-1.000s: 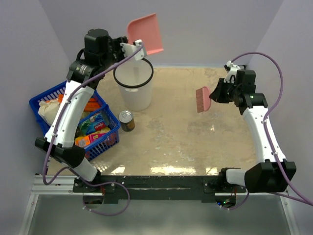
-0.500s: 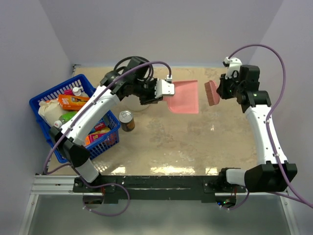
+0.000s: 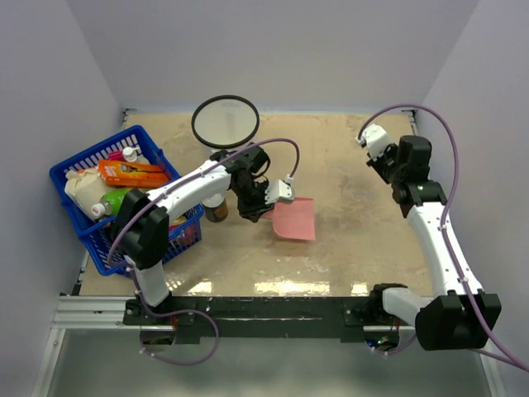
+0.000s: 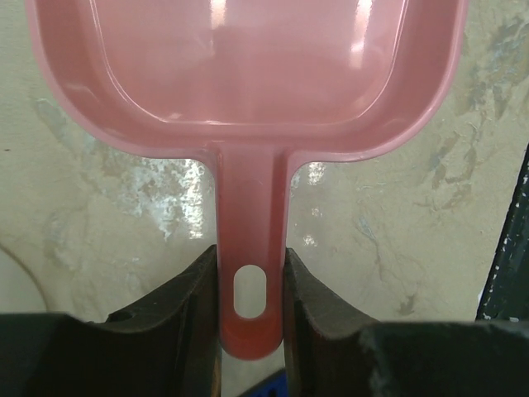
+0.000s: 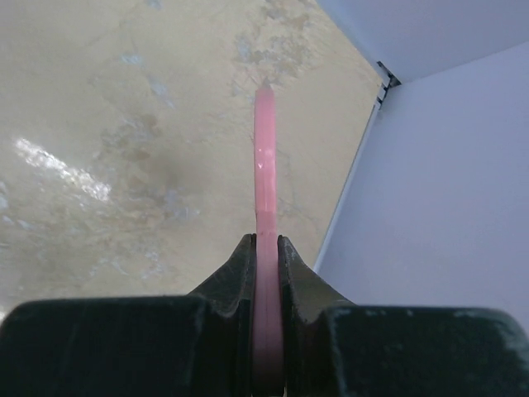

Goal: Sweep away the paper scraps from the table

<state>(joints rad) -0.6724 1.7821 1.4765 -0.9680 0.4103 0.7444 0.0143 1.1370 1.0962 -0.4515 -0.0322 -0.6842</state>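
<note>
From my station I see the left fingers point(image 4: 186, 310) clamped on the handle of the pink dustpan point(image 4: 248, 66), one finger on each side of the handle, just above its hanging hole. The long axis of the pan runs straight out from these fingers, with the handle end between them and the open mouth at the far end, pointing away. The pan is held some way above the worktop point(image 3: 347, 240), I think too high for scraps to be pushed into the mouth without going under the lip. The right fingers point(image 5: 235, 273) are pressed together on a thin pink piece seen edge-on, which I take for the handle of the pink brush point(image 5: 264, 165). It reaches straight ahead of these fingers and is held above the worktop near the wall, well apart from the pan, so it is not in a sweeping position. The paper scraps I cannot find in any view: the inside of the pan shows none, and none shows on the worktop ahead of either pair of fingers. In my judgement they may already be in the bin point(image 3: 225, 121) behind the left fingers, but its inside shows me nothing sure
</note>
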